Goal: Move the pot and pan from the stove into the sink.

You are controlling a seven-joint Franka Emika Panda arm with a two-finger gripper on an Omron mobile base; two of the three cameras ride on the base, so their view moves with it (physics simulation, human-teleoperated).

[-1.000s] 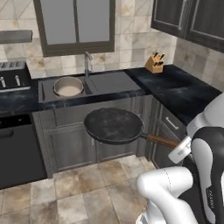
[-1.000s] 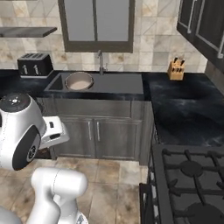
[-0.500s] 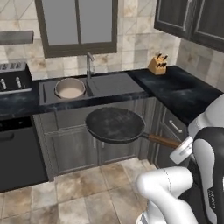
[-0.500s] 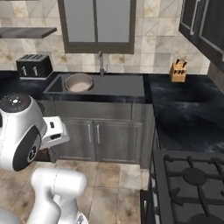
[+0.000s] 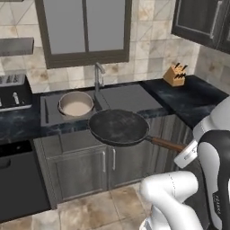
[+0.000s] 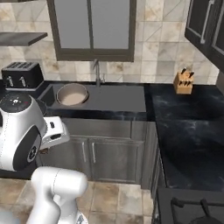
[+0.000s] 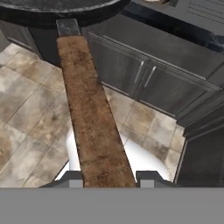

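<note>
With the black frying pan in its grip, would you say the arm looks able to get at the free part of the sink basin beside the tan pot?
Probably yes: the jaws hold the black frying pan by its brown handle just before the dark grey sink basin, and the part right of the tan pot lies bare.

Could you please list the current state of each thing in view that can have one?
pot: upright, sitting in the sink.
pan: held level in the air in front of the sink, off the stove.
gripper: shut on the pan's brown handle.
sink: holds the pot on its left side.
cabinet doors: closed.
</note>
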